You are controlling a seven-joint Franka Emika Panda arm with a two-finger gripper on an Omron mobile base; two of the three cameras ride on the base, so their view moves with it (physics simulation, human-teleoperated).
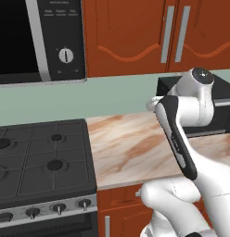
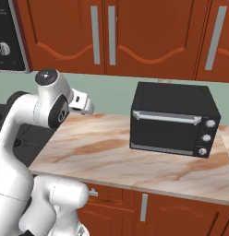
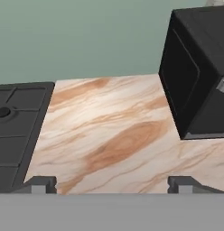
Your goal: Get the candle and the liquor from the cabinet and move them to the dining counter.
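The red-brown wall cabinet (image 1: 135, 32) (image 2: 135, 32) hangs above the worktop with its arched doors shut and its silver handles (image 2: 94, 34) side by side. The candle and the liquor are hidden. The dining counter is out of view. My gripper (image 3: 111, 184) is open, its two dark fingertips (image 3: 41, 182) wide apart with nothing between them. It hovers over the short marble-look worktop (image 3: 114, 131), looking toward the green back wall, well below the cabinet doors. My arm's wrist (image 2: 81, 103) sits left of the toaster oven.
A black toaster oven (image 2: 174, 120) (image 3: 195, 76) stands on the worktop (image 2: 102, 156) at the right. A black gas stove (image 1: 42, 157) (image 3: 19, 131) adjoins the worktop on the left, under a microwave (image 1: 38, 41). Low drawer-fronted cabinets (image 2: 144, 207) sit below.
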